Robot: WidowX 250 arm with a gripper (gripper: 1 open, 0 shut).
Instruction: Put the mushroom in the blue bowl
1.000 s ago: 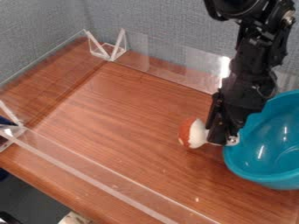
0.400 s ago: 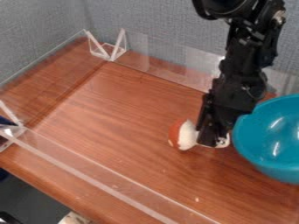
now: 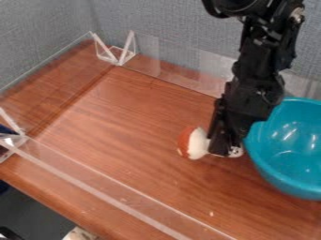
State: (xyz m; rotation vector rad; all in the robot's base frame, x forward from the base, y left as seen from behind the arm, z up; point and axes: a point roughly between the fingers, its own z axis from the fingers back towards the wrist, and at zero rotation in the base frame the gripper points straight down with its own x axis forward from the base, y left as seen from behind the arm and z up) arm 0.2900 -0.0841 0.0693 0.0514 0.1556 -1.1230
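The mushroom (image 3: 194,143) lies on its side low over the wooden table (image 3: 100,122), its red-orange cap to the left and its white stem pointing into the gripper. My gripper (image 3: 221,142) reaches down from the black arm (image 3: 257,66) and is shut on the stem end. The blue bowl (image 3: 291,150), large and teal, stands just right of the gripper, with its rim close to the fingers. Its inside is bare. The fingertips are dark and partly hidden behind the mushroom.
A low clear plastic wall (image 3: 113,192) runs around the table's edges. White triangular brackets stand at the back left (image 3: 119,49) and at the front left (image 3: 10,133). A grey backdrop lies behind the table.
The gripper has shifted a little to the left with the mushroom in it, away from the bowl's near rim. The jaws have kept the same width.
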